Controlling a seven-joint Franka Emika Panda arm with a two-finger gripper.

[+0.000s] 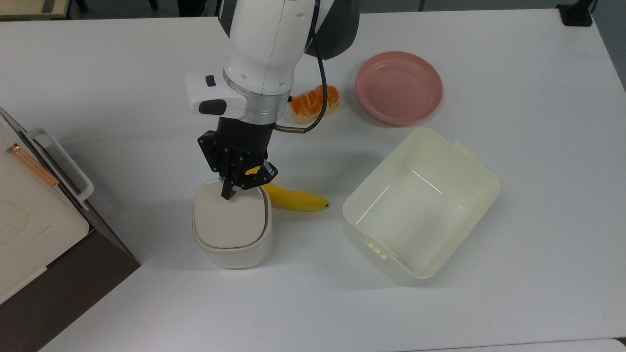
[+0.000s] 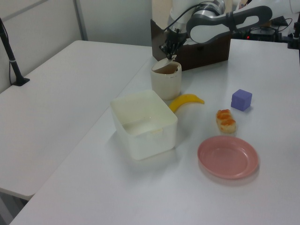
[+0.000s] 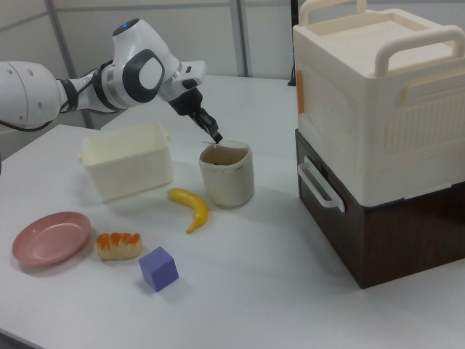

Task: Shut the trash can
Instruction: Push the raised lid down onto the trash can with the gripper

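We see smooth cream plastic on the trash can (image 1: 233,244), its lid (image 1: 230,220) matt. The tub (image 1: 420,205) looks like slightly glossy plastic, the pink plate (image 1: 398,88) too. The gripper (image 1: 230,191) is matt black, probably metal. The table (image 1: 513,274) is smooth white.
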